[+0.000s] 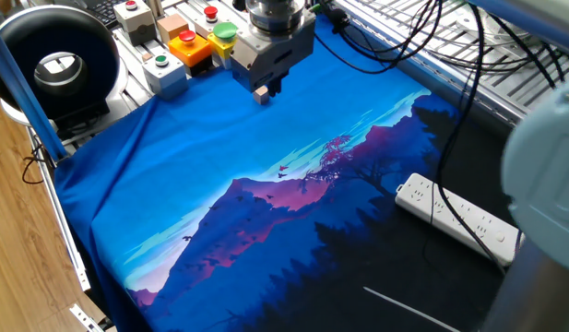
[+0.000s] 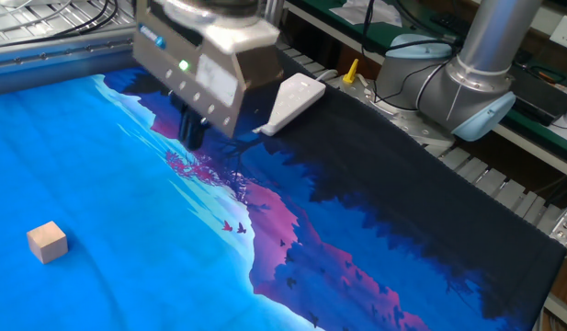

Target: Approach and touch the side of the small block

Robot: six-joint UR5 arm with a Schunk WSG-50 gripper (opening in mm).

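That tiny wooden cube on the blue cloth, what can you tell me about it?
The small block is a plain light-tan cube with a faint pinkish tint, apparently bare wood, unmarked. It sits flat and upright on the blue part of the printed cloth. In the other fixed view it stands alone, well apart from the gripper, with nothing touching it but the cloth. In one fixed view it shows just below the gripper's body, near the button boxes; that closeness is only the camera's angle.

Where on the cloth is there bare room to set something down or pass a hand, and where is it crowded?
Bare: the wide cloth between the small block and the power strip, plus the dark corner nearest the camera. Crowded: the far edge, where the button boxes sit and the gripper hangs by the block.
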